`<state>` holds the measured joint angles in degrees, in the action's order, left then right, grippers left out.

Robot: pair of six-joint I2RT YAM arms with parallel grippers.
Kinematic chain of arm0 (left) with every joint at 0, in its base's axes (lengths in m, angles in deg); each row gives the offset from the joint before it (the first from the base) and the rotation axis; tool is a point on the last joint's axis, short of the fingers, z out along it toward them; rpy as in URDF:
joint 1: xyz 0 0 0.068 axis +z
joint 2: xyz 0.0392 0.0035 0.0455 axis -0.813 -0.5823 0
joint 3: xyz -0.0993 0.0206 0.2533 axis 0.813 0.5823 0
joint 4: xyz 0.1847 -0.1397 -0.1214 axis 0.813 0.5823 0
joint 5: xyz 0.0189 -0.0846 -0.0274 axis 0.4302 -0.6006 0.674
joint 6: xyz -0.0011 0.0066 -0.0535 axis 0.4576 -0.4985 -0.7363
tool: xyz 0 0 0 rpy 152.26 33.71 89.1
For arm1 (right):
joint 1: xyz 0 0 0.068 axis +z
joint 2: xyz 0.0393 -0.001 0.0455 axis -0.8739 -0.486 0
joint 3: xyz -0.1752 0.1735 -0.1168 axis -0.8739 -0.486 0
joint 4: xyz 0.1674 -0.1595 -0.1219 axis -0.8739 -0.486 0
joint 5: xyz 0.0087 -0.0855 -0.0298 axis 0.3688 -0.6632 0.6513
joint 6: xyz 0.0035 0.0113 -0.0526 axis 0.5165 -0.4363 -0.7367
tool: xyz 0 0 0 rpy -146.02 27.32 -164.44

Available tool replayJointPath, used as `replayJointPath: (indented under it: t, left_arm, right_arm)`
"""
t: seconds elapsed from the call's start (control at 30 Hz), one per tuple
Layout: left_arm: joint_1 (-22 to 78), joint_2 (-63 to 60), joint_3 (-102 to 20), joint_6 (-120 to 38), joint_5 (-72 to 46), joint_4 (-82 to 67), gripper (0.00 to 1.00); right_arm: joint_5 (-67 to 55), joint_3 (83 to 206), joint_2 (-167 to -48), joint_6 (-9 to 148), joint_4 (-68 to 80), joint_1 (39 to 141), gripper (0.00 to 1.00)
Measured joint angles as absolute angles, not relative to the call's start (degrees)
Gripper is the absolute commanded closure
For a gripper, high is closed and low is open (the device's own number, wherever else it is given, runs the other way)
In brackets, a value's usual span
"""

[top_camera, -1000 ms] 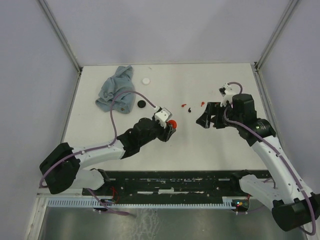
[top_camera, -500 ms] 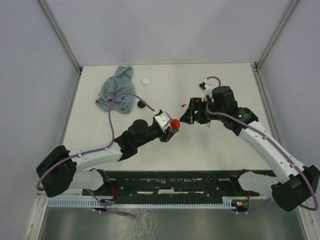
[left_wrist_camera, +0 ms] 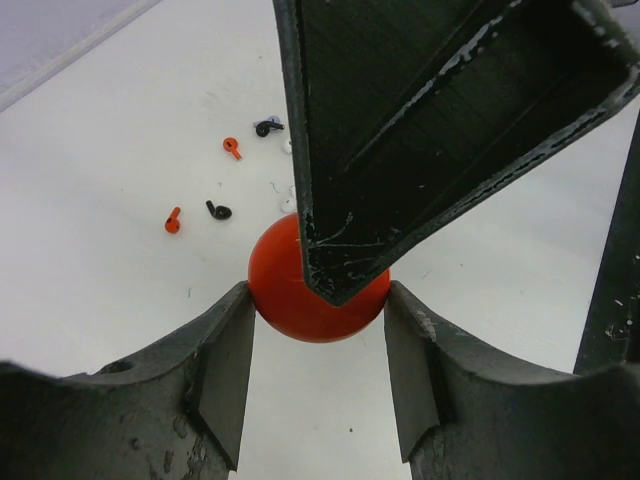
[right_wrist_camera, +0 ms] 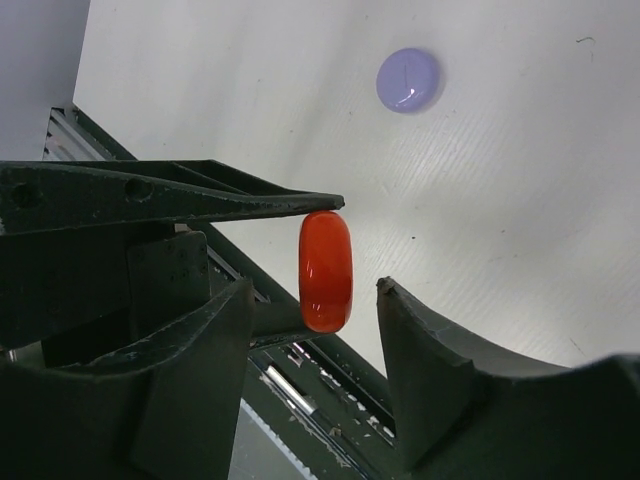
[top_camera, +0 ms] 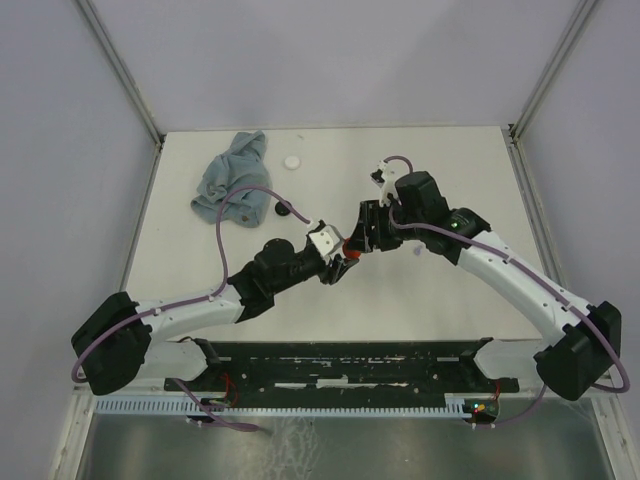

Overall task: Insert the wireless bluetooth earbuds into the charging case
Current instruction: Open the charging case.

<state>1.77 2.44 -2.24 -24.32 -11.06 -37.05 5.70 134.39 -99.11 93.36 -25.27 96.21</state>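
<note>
0 earbuds [left_wrist_camera: 218,211] inserted; all lie loose, farther out. Left gripper [left_wrist_camera: 318,298] clamps the red disc [left_wrist_camera: 285,295]; right gripper [right_wrist_camera: 315,290] straddles it, jaws apart.

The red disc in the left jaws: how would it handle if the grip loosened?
The red disc looks glossy in the right wrist view, so it is probably slippery. It shows no dent between the left jaws, so it is likely rigid. Being round-edged, it might roll if dropped.

Robotics lab test cell: white table [top_camera: 400,300] enclosed by plain grey panels [top_camera: 60,200], with left arm [top_camera: 200,305] and right arm [top_camera: 520,283] bolted on.
</note>
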Motion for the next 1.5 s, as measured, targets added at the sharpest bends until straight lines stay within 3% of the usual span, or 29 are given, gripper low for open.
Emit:
replayJointPath:
  t: [0.3,0.53,0.77,0.97,1.27,1.5]
  left_arm:
    - [1.7,2.5,-2.2,-24.3,-11.1,-37.1,0.51]
    - [1.8,2.8,-1.9,-24.3,-10.9,-36.8,0.29]
    - [3.2,5.5,-1.0,-24.8,-13.4,-36.6,0.20]
    - [13.9,7.7,3.2,-33.4,-26.6,-42.2,0.20]
    - [22.6,4.4,6.5,-52.3,-43.8,-60.4,0.31]
    - [23.7,-0.3,6.5,-62.3,-51.4,-72.7,0.37]
  right_arm:
    - [4.7,134.9,-100.6,92.2,-25.4,97.5,0.68]
    - [4.4,135.3,-101.1,90.5,-26.0,97.6,0.89]
    - [5.7,137.8,-101.1,85.1,-27.2,97.7,0.91]
    - [7.1,138.9,-101.0,78.2,-27.6,97.7,0.94]
    - [13.2,138.9,-98.2,69.5,-26.1,97.7,0.97]
    - [20.4,138.2,-95.5,64.7,-23.6,97.7,0.98]
